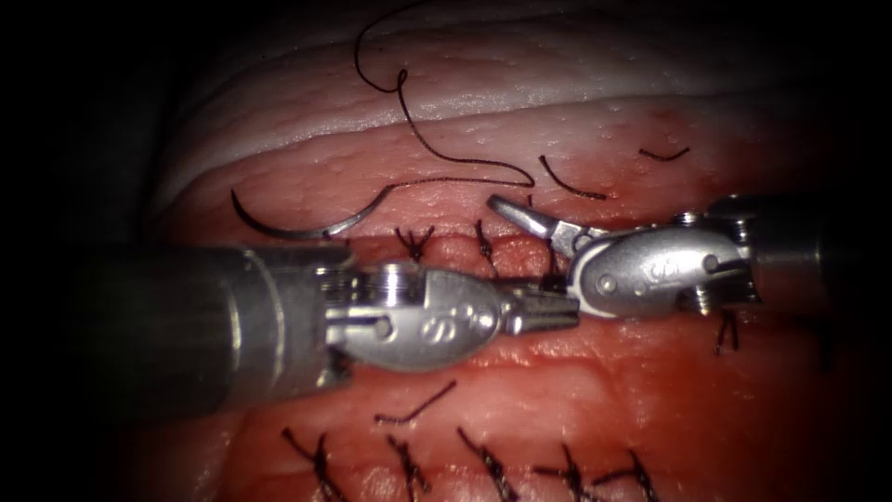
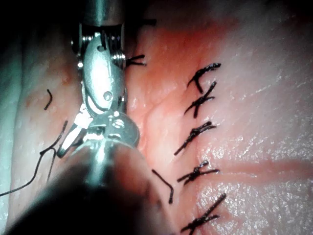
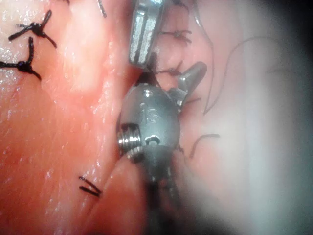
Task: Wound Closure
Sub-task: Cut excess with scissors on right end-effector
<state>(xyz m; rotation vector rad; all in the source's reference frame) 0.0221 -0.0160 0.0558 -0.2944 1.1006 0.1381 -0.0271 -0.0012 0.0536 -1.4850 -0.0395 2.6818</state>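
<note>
**Closing the cut: several knots tied, needle set aside**

Lying nearest the endoscope, a row of tied stitches (image 1: 483,465) crossed the tissue (image 1: 650,409). Beyond it, at the cut (image 1: 446,244), the left hand (image 1: 548,311) had its jaws together, holding nothing I could make out. The right hand (image 1: 530,218), jaws apart, held nothing. Three knots sat on the cut. Beyond the cut the needle (image 1: 297,223) rested free on the tissue, thread (image 1: 437,149) trailing farther away.

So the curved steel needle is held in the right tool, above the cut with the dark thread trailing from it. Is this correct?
Not quite: no tool holds the curved steel needle. It lies free on the tissue above the cut, dark thread trailing from it. The endoscope view shows the right tool open, away from it.
</note>
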